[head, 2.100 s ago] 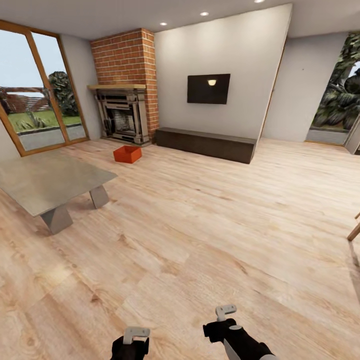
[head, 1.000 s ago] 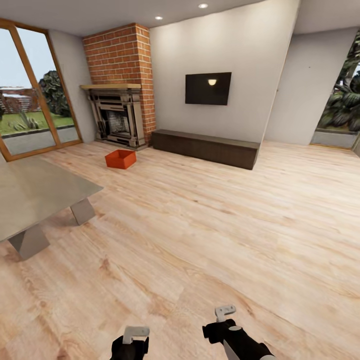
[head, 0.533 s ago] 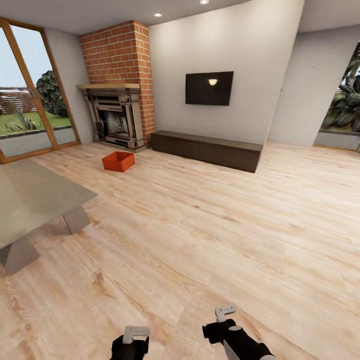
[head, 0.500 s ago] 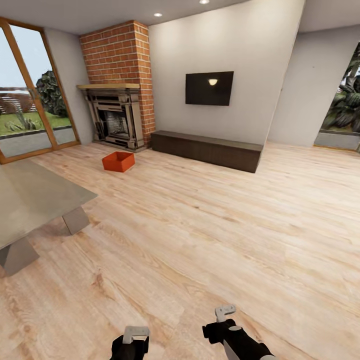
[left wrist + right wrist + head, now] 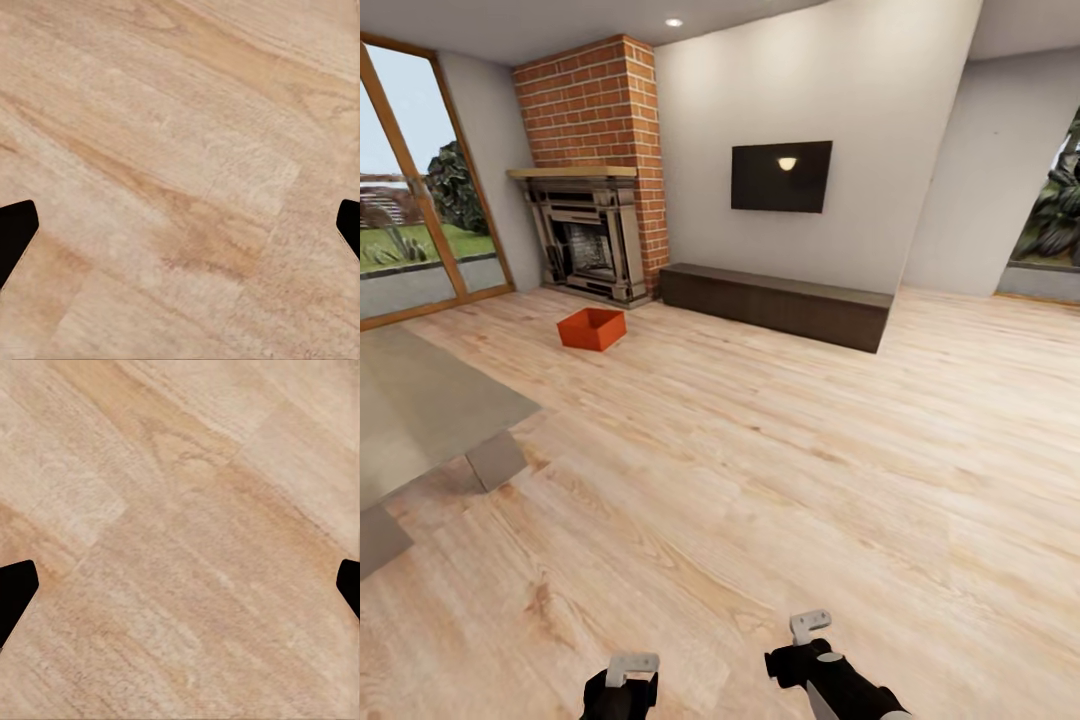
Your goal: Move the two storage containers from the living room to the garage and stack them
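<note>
On the light wood plank floor (image 5: 760, 450), toward the far left of the room, stands one red-orange storage container (image 5: 592, 329). It sits upright with its open top facing up, nothing visible inside, and lies just in front of the fireplace (image 5: 588, 243). The fireplace is set in a red brick chimney column (image 5: 595, 110) that rises to the ceiling. To the right of the column, a dark low bench (image 5: 775, 303) runs along the base of a plain white wall (image 5: 880, 140), and a black wall-mounted screen (image 5: 781, 177) hangs above it. A wood-framed glazed door (image 5: 420, 230) at far left opens onto a garden. A grey table (image 5: 420, 420) occupies the left foreground, well apart from the container.

The left gripper (image 5: 622, 685) and the right gripper (image 5: 805, 650) are at the lower edge of the head view, above bare floor and well apart from the container. In each wrist view the two dark fingertips (image 5: 15, 232) (image 5: 15, 589) stand at opposite edges of the frame: jaws spread wide, nothing held between them, only plank flooring beneath.
</note>
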You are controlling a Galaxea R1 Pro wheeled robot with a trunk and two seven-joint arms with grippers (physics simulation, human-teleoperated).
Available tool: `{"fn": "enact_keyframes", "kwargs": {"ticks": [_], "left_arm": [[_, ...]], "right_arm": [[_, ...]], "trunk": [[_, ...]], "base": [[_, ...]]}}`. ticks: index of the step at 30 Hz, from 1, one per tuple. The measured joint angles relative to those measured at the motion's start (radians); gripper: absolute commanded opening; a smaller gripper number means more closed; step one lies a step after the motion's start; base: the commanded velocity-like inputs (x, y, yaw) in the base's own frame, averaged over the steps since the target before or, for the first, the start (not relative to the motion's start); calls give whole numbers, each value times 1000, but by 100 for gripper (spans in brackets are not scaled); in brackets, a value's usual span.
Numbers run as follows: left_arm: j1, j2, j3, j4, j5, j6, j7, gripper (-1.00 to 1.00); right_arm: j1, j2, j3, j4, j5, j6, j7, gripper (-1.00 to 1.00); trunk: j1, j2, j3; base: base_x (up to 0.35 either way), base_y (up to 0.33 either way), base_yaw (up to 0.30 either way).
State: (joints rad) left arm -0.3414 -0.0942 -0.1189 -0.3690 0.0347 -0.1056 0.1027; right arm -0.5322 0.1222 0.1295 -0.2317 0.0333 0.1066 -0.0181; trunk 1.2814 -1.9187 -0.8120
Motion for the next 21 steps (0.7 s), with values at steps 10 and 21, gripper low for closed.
{"fn": "enact_keyframes", "kwargs": {"ticks": [10,21], "left_arm": [[0,0,0,0,0,0,0,100],[0,0,0,0,-1,-9,0,100]], "right_arm": [[1,0,0,1,0,0,0,100],[1,0,0,0,0,0,0,100]], "trunk": [[0,0,0],[0,0,0]], "base": [[344,0,0],[344,0,0]]}}
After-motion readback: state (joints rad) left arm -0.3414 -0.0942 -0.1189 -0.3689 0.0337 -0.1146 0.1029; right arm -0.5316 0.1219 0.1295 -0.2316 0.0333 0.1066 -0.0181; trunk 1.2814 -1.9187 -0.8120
